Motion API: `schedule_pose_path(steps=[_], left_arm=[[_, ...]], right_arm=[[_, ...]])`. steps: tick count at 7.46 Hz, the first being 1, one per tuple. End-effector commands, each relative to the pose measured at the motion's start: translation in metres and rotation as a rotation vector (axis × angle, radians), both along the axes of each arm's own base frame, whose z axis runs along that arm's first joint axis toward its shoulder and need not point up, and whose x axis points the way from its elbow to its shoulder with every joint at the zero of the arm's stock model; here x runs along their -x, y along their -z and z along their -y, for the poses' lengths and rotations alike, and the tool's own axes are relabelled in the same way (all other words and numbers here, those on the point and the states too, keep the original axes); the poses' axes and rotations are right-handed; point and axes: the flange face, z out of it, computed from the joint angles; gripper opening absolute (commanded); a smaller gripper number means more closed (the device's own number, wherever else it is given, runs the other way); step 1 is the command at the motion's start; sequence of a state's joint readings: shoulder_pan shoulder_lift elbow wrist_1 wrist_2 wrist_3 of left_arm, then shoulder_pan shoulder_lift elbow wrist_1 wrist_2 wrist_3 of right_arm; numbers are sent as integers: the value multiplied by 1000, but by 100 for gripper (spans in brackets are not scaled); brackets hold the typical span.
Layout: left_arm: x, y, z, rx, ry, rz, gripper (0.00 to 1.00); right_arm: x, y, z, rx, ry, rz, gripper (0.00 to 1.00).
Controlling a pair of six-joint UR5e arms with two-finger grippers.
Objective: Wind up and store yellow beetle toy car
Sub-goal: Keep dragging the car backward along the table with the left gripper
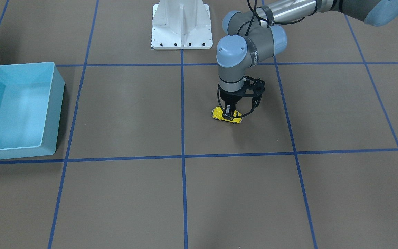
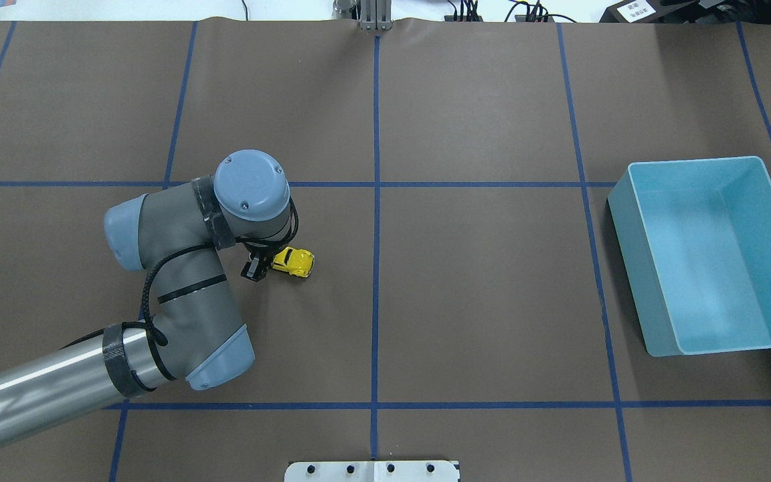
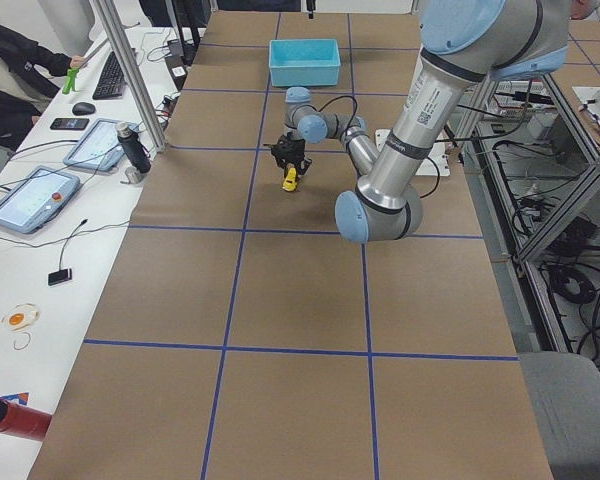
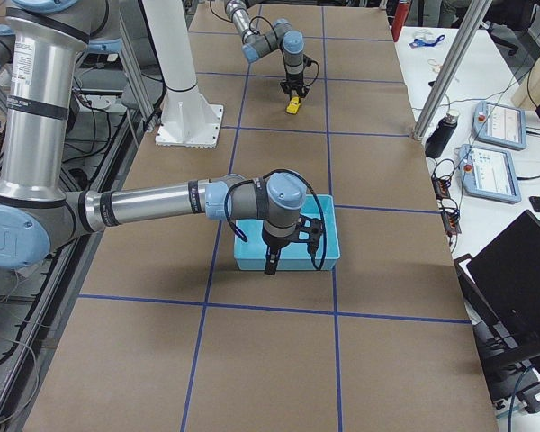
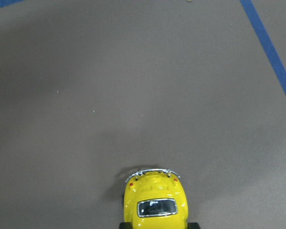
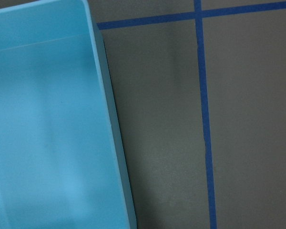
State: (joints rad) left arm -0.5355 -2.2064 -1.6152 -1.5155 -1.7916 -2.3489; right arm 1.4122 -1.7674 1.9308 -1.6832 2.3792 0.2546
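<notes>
Two arms at the table (image 1: 185,193), one toy, one bin.

Left arm: reaches in over the middle row of the grid and points straight down. The left pincer (image 1: 231,111) is set on the yellow beetle toy car (image 1: 227,116). Seen from across the table, the dark fingers come down over the car's roof. Seen from behind the robot, they sit at the car's end nearer the arm, and the rest of the body sticks out toward the centre line. The left wrist view shows the car's rounded end, with its small window and chrome bumper, at the bottom edge, and a dark tip hard against each flank. Reading: jaws closed narrow onto the car's sides, car in the grip. The car is level and at table height. I cannot tell whether its wheels touch the table.

Car position: in the grid square just to the robot's left of the centre blue tape line (image 1: 182,103), near the middle of that square and touching no line.

Light-blue bin (image 1: 52,103): well apart from the car, on the robot's right side of the table, sitting over a cross line of the grid.

Right arm: seen only from the table's end. The right pincer (image 4: 271,263) hangs pointing down over the near rim of the bin. I cannot tell how far it is open. Its wrist view shows much of the bin's inside and the table beside it.

White base (image 1: 181,26) sits on the centre line at the robot's edge of the table.
</notes>
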Motion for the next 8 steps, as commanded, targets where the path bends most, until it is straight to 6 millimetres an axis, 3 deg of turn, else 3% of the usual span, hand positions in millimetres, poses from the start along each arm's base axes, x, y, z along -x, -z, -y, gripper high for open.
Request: schedule_pose_path(steps=[1,7,8], left_arm=[[6,-5,0,-5,-3,3,3],[7,-8,0,0,1,7,1],[8,-8,1,-1,1,8,9]], right_arm=[[0,1,-1,-1,-1,0,100],[0,1,-3,0,1,0,100],[-1,1,-3,-1,-1,0,100]])
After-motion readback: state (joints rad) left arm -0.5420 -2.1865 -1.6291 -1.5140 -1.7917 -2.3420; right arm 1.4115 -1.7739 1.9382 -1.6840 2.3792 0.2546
